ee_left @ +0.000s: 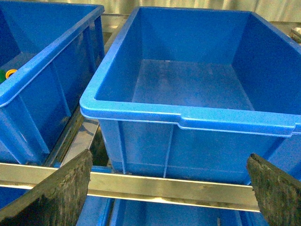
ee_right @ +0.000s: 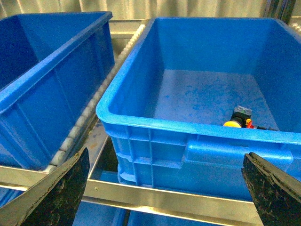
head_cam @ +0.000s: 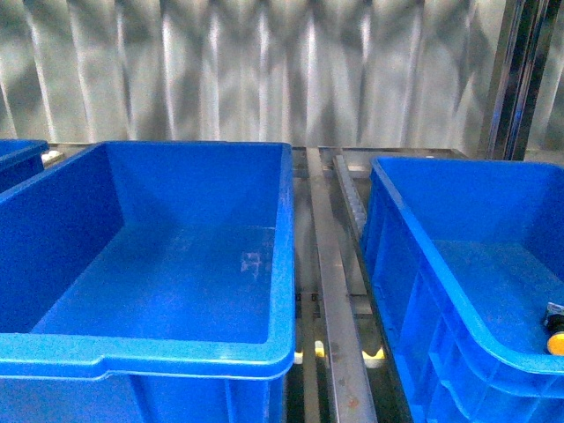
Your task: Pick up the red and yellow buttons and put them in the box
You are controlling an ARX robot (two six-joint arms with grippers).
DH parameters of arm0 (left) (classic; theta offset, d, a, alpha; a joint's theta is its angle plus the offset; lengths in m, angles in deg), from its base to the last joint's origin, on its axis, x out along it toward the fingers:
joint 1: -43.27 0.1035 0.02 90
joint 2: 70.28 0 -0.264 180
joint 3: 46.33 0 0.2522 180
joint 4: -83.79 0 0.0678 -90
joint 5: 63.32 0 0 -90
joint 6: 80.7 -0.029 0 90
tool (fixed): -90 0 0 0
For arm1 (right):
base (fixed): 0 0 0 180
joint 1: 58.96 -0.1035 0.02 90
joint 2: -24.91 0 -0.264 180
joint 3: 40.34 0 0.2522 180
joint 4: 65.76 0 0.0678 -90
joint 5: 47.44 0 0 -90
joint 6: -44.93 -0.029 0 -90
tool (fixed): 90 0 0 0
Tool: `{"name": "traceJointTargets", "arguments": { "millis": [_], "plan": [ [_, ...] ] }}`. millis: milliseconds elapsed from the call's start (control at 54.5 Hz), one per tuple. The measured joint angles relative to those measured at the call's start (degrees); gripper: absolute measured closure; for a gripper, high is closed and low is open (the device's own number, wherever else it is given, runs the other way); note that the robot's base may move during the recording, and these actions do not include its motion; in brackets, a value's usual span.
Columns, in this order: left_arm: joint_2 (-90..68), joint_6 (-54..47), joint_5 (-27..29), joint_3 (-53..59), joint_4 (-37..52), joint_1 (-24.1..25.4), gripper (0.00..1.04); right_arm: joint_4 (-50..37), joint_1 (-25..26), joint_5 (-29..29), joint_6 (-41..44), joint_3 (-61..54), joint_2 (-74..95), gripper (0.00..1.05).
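A yellow button [ee_right: 233, 123] on a black body lies on the floor of the right blue bin [ee_right: 188, 128], with a bit of red button [ee_right: 249, 125] beside it. The same yellow button [head_cam: 555, 341] shows at the front view's right edge. The box [head_cam: 176, 354] is the empty middle bin, whose bare floor fills the left wrist view behind its rim [ee_left: 188, 120]. My left gripper [ee_left: 164, 188] hangs open before its near wall. Just short of the right bin's near wall, my right gripper [ee_right: 164, 190] is open too. Neither gripper holds anything.
A third blue bin [ee_left: 42, 56] stands left of the box, with a yellow cap [ee_left: 10, 73] and a green one at its edge. Metal rack rails [head_cam: 339, 344] run between the bins, and a crossbar [ee_left: 164, 186] passes under both grippers. A pleated grey curtain [head_cam: 264, 70] closes the back.
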Motion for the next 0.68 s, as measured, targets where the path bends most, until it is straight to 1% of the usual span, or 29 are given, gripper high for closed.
{"name": "traceJointTargets", "arguments": {
  "millis": [679],
  "plan": [
    [0.00,0.00,0.00,0.00,0.00,0.00,0.08,0.00,0.00,0.00,0.00,0.00,0.00,0.07]
  ]
}}
